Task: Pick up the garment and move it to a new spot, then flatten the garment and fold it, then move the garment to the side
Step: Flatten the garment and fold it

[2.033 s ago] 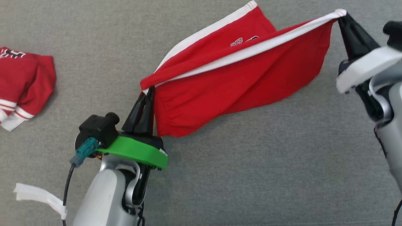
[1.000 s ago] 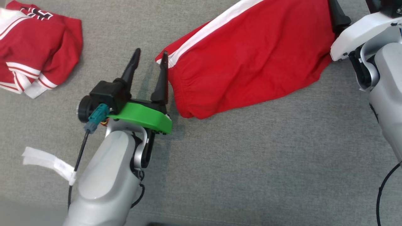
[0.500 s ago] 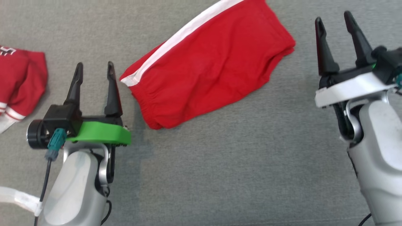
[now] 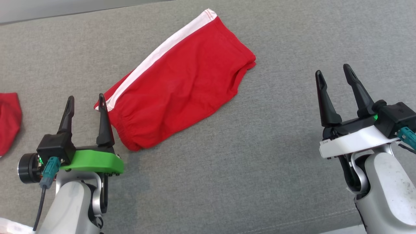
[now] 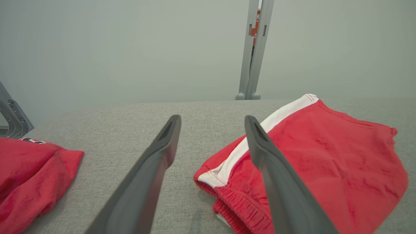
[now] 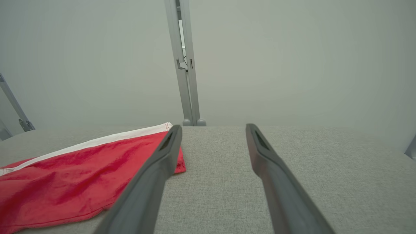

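Observation:
The garment is a pair of red shorts with a white side stripe, lying folded on the grey fabric surface, slanting from lower left to upper right. My left gripper stands open just left of its waistband corner, holding nothing. My right gripper is open too, well to the right of the shorts and apart from them. The left wrist view shows the garment behind my right-hand finger. In the right wrist view the garment lies left of the open fingers.
A second red piece of clothing lies at the left edge, also visible as a red heap in the left wrist view. A grey metal post stands beyond the surface's far edge. Bare grey fabric stretches between the arms.
Both grippers let go of the shorts and opened, and the shorts now lie flat. My right arm has drawn back toward me. The head camera has also shifted.

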### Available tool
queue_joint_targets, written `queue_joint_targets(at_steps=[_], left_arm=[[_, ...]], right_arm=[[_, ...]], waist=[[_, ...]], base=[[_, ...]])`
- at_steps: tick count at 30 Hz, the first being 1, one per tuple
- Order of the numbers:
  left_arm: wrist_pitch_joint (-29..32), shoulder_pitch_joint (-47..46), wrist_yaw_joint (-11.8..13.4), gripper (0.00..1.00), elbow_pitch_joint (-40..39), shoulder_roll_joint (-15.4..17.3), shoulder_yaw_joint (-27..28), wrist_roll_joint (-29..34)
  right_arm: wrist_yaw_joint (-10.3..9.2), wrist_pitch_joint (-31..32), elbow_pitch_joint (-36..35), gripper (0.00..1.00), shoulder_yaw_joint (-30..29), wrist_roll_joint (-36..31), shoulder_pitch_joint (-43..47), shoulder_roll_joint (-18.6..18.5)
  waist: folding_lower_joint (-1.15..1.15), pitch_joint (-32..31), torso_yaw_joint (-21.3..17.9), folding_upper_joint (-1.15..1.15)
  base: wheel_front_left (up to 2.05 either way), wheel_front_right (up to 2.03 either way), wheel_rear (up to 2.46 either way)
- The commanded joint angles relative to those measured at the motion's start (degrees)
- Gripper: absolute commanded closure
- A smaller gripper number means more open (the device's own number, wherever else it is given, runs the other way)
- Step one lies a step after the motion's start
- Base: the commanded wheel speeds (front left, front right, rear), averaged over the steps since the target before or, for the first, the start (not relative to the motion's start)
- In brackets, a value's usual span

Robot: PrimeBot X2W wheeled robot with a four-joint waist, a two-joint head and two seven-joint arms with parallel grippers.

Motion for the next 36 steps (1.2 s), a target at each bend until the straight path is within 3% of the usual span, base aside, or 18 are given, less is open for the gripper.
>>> queue_joint_targets(at_steps=[1, 14, 23, 29, 36], left_arm=[[0.1, 1.1, 0.4, 0.00, -0.2, 0.7, 0.2, -0.2], [0.3, 1.5, 1.2, 0.00, -1.9, 0.5, -0.3, -0.5], [-0.4, -3.6, 0.4, 0.00, -5.3, -1.0, -2.4, 1.6], [-0.6, -7.3, -0.2, 0.00, -7.2, -3.2, -4.1, 2.9], [-0.8, -9.2, -1.1, 0.00, -8.1, -5.6, -4.0, 3.7]], right_arm=[[-0.08, 0.3, -0.8, 0.00, -0.2, -0.5, 1.0, 0.2], [-0.08, 2.4, -2.8, 0.00, -1.1, -0.7, 1.7, -0.1], [-0.08, 4.5, -1.0, 0.00, 0.3, -0.1, -4.3, -3.0], [-0.08, 5.9, 4.4, 0.00, 4.1, 0.7, -10.8, -5.2], [-0.08, 6.6, 17.3, 0.00, 6.6, 1.7, -18.6, -5.6]], waist=[[0.00, -0.8, -0.9, 0.00], [0.00, -0.4, 0.2, 0.00], [0.00, 5.5, 5.8, 0.00], [0.00, 10.4, 10.8, 0.00], [0.00, 13.1, 14.1, 0.00]], base=[[0.00, 0.00, 0.00], [0.00, 0.00, 0.00], [0.00, 0.00, 0.00], [0.00, 0.00, 0.00], [0.00, 0.00, 0.00]])
